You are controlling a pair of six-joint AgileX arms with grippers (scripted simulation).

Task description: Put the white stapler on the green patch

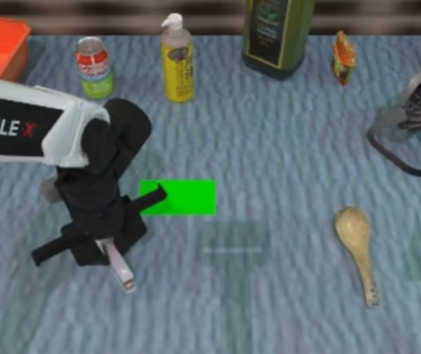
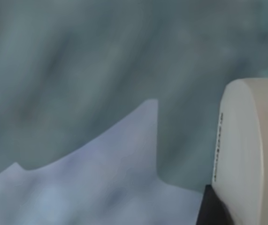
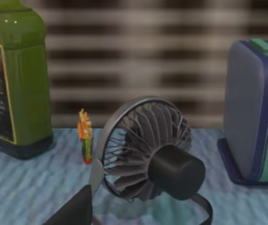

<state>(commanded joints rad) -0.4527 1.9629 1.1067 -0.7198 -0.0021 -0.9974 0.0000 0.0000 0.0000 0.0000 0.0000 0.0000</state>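
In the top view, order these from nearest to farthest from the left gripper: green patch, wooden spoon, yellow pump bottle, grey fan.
Measured from the left gripper, at the table's lower left:
1. Green patch, just to its right.
2. Yellow pump bottle, at the back, left of centre.
3. Wooden spoon, lower right.
4. Grey fan, at the right edge.

A table draped in pale blue cloth (image 1: pixel 284 162) with a rippled weave fills the scene, with faint teal squares (image 1: pixel 234 243) printed on it. Behind the far edge runs a wall of horizontal slats (image 3: pixel 138 61) — dark and pale bands alternating. Light is even — soft shadows only.
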